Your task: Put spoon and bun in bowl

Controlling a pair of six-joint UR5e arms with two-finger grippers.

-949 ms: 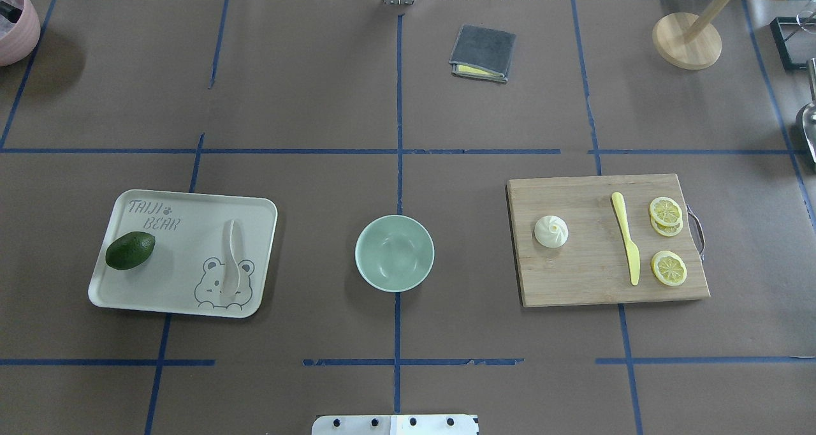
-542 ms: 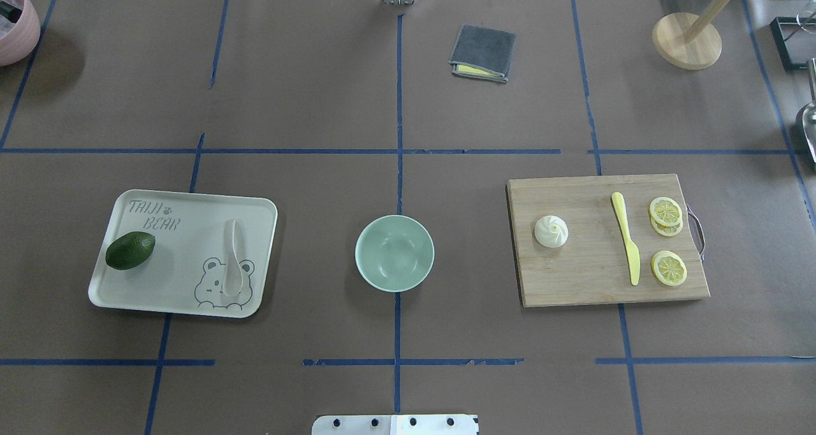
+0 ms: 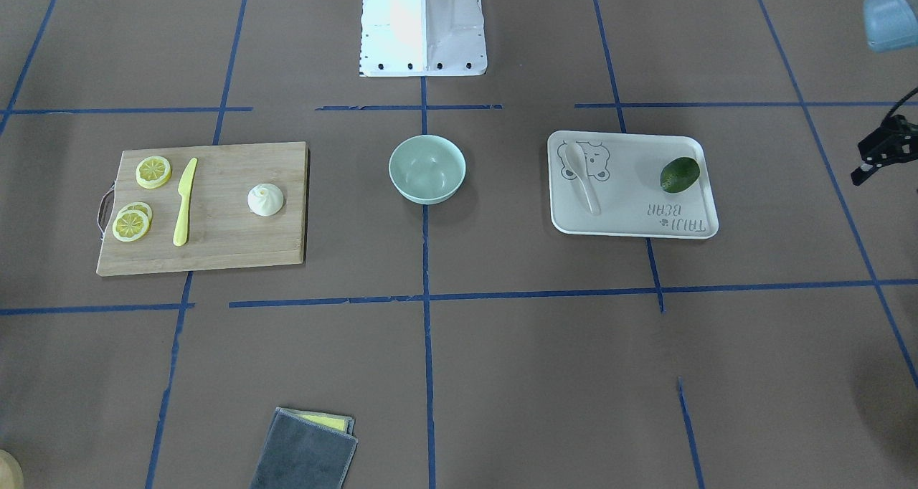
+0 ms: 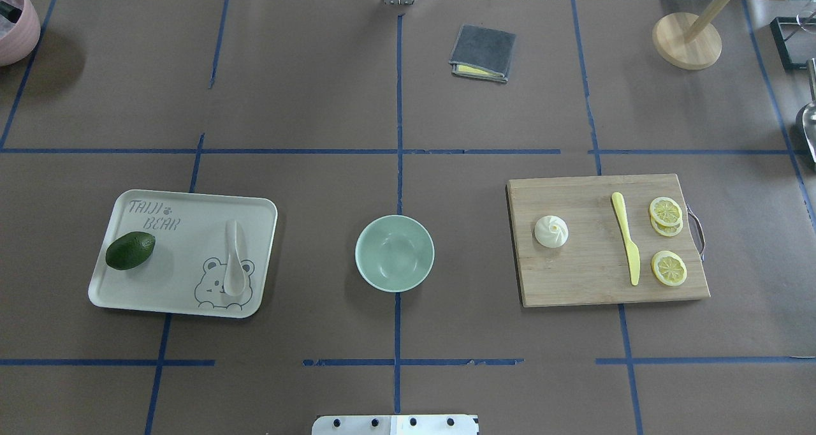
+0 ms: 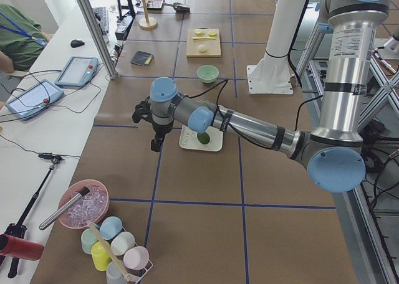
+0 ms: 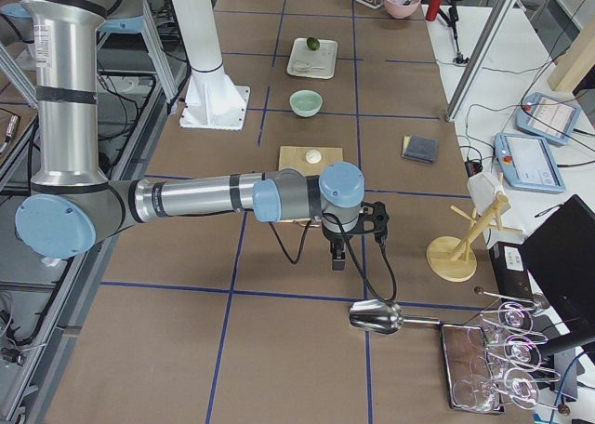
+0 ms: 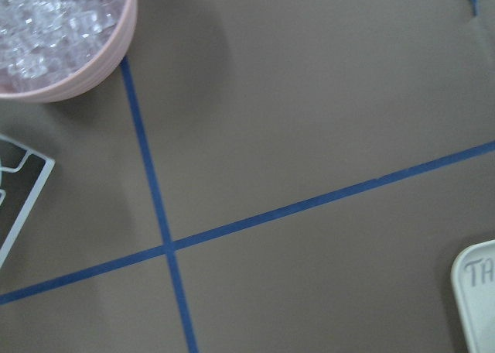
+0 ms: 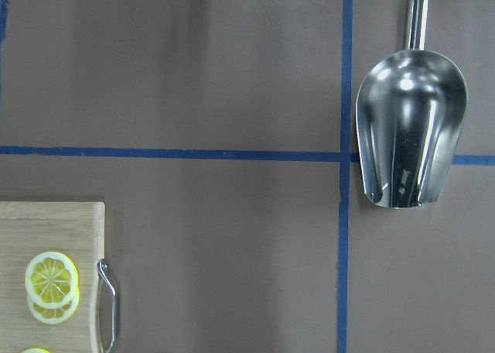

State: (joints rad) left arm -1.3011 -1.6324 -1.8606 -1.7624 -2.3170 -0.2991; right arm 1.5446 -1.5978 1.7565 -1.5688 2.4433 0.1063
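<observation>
The pale spoon [image 4: 233, 266] lies on the cream bear-print tray [image 4: 185, 256] at the left, scoop toward me; it also shows in the front view [image 3: 582, 175]. The white pleated bun [image 4: 551, 231] sits on the left part of the wooden cutting board [image 4: 586, 263]. The mint-green bowl [image 4: 394, 253] stands empty at the table's middle. My left gripper [image 5: 156, 144] hangs over the table beyond the tray's outer side, and only part of it shows at the front view's edge [image 3: 878, 152]. My right gripper [image 6: 337, 255] hangs beyond the board's outer side. I cannot tell whether either is open or shut.
A dark avocado [image 4: 130, 250] lies on the tray. A yellow knife [image 4: 626, 237] and lemon slices [image 4: 668, 268] lie on the board. A grey cloth [image 4: 482, 53], a wooden stand [image 4: 686, 39], a pink bowl of ice [image 7: 54, 35] and a metal scoop [image 8: 410, 128] sit at the table's edges.
</observation>
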